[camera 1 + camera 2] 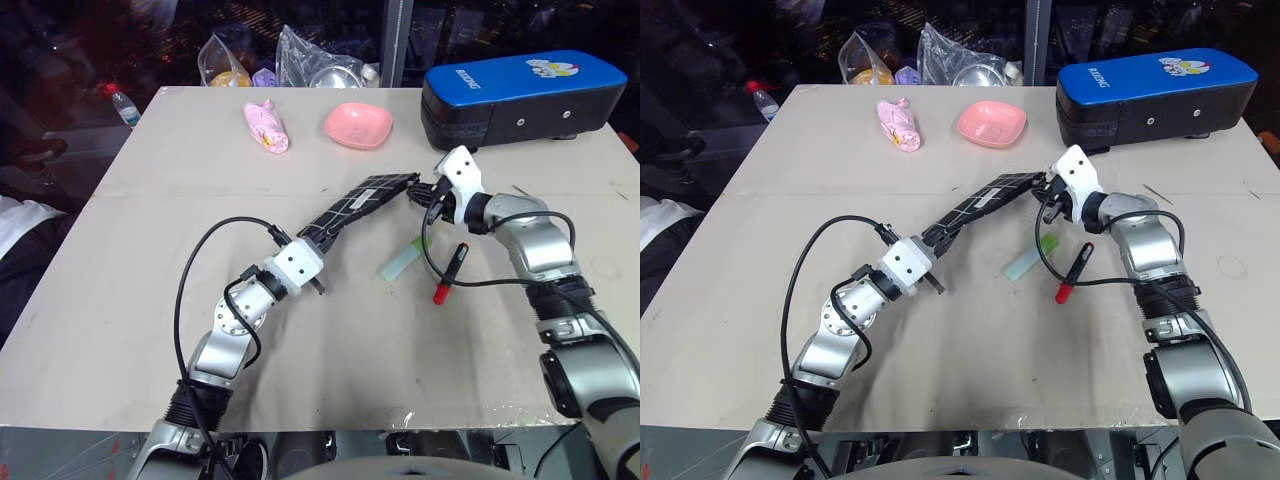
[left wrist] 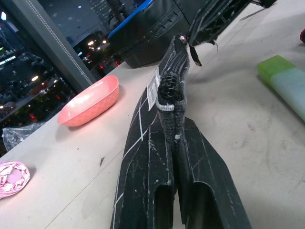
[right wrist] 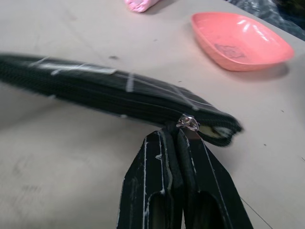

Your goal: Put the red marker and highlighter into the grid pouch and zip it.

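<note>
Pinching the grid pouch [image 1: 352, 207]: left fingers [image 2: 183, 143] on its end, right fingers [image 3: 174, 152] on zipper pull [image 3: 187, 123].

Robot test bench, plain beige table [image 1: 150, 300] (taped front edge), dark cluttered room, bagged props [image 1: 300, 55]

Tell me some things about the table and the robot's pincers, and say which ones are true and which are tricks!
1. The red marker is inside the grid pouch. False: it lies on the table, outside the pouch.
2. The left pincer is shut on one end of the grid pouch. True.
3. The pink dish has the highlighter in it. False: the highlighter lies on the table beside the red marker.
4. The right pincer is shut at the pouch's zipper pull. True.
5. The grid pouch lies flat on the table. False: both pincers hold it up, stretched between them.
</note>
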Controlling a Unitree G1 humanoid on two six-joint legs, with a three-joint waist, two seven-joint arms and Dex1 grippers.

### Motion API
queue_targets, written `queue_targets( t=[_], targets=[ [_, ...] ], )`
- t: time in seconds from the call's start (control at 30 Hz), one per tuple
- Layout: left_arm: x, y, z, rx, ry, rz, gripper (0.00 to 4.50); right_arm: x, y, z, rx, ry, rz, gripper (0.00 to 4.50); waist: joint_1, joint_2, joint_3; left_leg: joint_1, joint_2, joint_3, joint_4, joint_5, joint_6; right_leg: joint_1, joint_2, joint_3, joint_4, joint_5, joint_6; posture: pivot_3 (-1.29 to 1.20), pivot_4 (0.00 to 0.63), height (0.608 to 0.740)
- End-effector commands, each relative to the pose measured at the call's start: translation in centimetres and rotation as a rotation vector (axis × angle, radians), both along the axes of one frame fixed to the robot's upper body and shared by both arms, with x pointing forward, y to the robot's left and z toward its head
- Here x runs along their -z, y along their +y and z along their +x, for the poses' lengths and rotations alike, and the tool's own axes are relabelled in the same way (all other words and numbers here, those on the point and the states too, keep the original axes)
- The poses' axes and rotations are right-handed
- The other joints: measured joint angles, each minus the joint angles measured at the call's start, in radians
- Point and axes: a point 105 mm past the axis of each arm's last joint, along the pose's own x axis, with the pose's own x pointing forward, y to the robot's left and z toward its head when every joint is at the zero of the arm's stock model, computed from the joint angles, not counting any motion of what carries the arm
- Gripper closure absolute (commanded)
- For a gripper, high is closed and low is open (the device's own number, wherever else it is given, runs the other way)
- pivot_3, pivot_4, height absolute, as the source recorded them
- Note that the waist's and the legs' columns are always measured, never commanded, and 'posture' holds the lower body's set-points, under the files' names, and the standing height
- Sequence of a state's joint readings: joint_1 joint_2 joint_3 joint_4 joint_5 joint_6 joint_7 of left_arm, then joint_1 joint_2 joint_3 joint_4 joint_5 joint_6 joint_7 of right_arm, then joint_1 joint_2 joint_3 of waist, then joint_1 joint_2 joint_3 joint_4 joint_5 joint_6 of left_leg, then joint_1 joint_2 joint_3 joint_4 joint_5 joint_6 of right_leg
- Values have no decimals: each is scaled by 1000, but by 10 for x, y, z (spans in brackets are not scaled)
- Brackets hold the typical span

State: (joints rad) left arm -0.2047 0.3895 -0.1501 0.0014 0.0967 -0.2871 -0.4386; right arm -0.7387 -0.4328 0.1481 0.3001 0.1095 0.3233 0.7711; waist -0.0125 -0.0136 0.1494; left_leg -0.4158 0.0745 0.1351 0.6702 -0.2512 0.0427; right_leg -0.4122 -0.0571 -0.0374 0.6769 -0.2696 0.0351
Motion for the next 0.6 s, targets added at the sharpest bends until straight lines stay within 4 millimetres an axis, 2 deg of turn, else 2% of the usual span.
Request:
queue_targets(
  t=[0.03,0.37,0.6],
  targets=[
    [-17,-5,-2,12,-64,-12,4500,-17,13,-8,-79,-93,-34,4440,0,0,0,0,0,0,0,0,0,0,0,0,0,0,0,0,150,740],
    [-16,-5,-1,3,-65,-14,4500,-25,25,-22,-175,-115,-39,4440,1,0,0,0,0,0,0,0,0,0,0,0,0,0,0,0,150,740],
    [-22,0,2,-46,-98,-28,4500,-30,21,-29,-195,-91,-10,4440,1,0,0,0,0,0,0,0,0,0,0,0,0,0,0,0,150,740]
  ],
)
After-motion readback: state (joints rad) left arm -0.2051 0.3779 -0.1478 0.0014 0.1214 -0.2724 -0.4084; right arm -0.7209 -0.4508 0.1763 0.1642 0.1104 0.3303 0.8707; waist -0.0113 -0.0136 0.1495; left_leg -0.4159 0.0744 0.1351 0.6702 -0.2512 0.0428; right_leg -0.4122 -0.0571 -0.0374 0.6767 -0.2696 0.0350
